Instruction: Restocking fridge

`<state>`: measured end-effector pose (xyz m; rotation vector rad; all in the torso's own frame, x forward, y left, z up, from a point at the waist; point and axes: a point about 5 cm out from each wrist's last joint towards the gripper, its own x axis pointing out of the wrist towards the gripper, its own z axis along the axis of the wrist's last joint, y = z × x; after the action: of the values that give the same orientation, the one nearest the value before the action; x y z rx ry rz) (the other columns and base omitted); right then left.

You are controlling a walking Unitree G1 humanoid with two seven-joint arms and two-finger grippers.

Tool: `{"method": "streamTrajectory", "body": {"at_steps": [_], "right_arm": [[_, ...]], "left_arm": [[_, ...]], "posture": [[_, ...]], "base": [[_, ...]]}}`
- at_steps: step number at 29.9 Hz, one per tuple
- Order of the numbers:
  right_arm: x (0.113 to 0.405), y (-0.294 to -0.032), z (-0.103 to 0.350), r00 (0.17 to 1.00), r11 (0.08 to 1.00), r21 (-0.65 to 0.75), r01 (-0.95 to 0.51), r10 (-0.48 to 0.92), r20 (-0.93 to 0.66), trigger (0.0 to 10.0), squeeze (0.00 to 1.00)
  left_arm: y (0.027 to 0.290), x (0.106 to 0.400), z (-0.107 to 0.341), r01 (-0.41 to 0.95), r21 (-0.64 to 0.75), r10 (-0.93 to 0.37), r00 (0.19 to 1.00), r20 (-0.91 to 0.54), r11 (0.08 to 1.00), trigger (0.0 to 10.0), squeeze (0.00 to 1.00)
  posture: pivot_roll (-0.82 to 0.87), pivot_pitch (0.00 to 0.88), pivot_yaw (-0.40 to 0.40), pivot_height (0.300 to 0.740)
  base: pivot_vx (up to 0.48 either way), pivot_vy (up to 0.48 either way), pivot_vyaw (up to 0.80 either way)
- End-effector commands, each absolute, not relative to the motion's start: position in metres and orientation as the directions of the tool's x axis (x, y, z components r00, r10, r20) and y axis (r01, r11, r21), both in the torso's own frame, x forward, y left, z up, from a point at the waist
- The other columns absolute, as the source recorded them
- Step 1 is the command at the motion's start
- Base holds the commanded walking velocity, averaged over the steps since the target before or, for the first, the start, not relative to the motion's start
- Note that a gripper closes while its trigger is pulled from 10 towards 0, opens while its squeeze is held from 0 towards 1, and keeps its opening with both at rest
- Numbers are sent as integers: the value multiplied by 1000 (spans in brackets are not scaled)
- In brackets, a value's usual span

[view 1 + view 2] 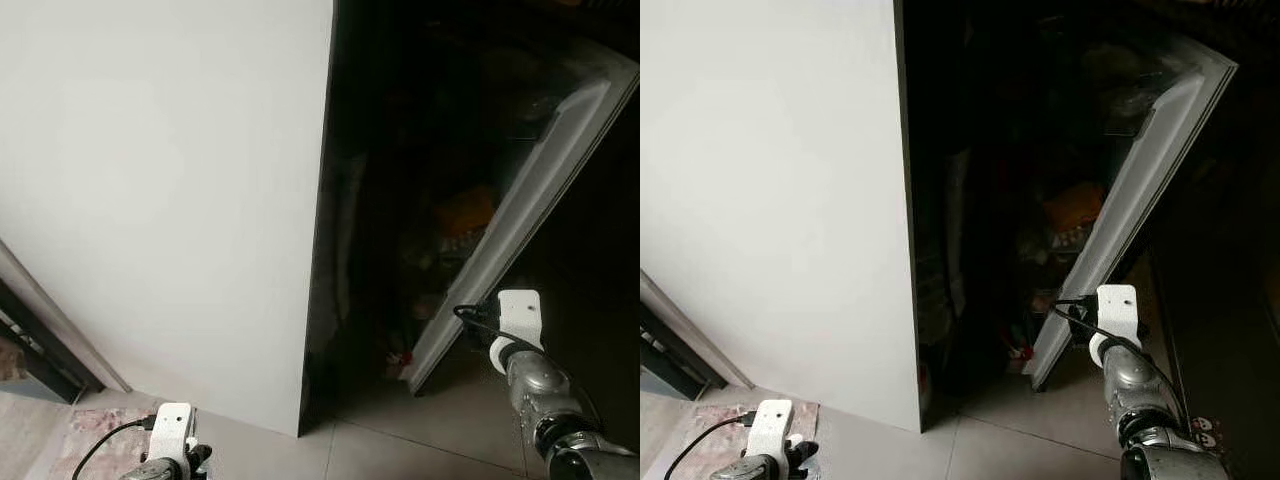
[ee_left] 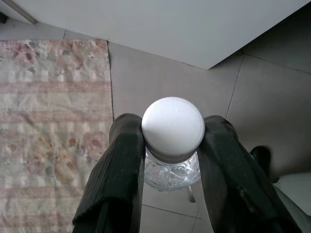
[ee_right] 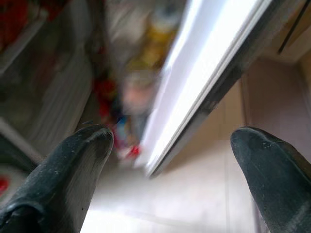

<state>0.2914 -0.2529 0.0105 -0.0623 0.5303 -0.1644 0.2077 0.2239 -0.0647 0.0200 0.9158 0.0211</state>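
Tiled floor (image 2: pixel 160 73) runs under a half-open fridge door (image 1: pixel 530 190) just ahead of the right gripper (image 3: pixel 175 145), its fingers spread wide, while the left gripper (image 2: pixel 170 160) clamps a bottle (image 2: pixel 172 131) low, likely needing the door swung wider next.

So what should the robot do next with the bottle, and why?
Probably swing the fridge door wider with the right gripper, whose open fingers sit at the door's edge. The door stands only partly open, and the left gripper hangs low over the floor, clamped on a clear bottle with a white cap, so it needs room to reach inside.
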Motion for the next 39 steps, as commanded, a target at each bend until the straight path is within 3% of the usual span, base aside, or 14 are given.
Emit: {"method": "streamTrajectory", "body": {"at_steps": [1,6,12,23,27,34,39], "right_arm": [[274,-250,-8,798,983,-69,169,-178,-576,10000,0],[233,-244,-44,675,970,-51,237,-202,-709,10000,0],[202,-235,-66,591,971,-40,235,-175,-788,10000,0],[187,-251,-69,568,964,-28,265,-179,-804,10000,0],[189,-246,-70,566,968,-28,251,-170,-806,10000,0],[184,-241,-74,553,975,-37,219,-155,-819,10000,0],[179,-241,-76,542,974,-37,223,-156,-826,10000,0]], "left_arm": [[224,206,-66,11,45,30,591,-806,999,10000,0],[225,205,-66,1,52,42,588,-808,999,10000,0],[227,205,-66,0,89,72,585,-808,996,10000,0],[227,204,-67,-17,86,79,590,-803,996,10000,0],[228,204,-66,13,109,80,590,-803,994,10000,0],[227,205,-66,9,113,87,587,-805,994,10000,0],[228,205,-66,2,116,93,583,-807,993,10000,0]], "posture": [[-9,0,-46,740],[1,0,-47,740],[3,0,-42,740],[-5,0,-38,740],[-7,0,-38,740],[-6,0,-42,740],[-15,0,-46,740]], "base": [[0,0,0],[0,0,0],[0,0,0],[0,0,0],[0,0,0],[0,-438,0],[0,-475,665]]}}
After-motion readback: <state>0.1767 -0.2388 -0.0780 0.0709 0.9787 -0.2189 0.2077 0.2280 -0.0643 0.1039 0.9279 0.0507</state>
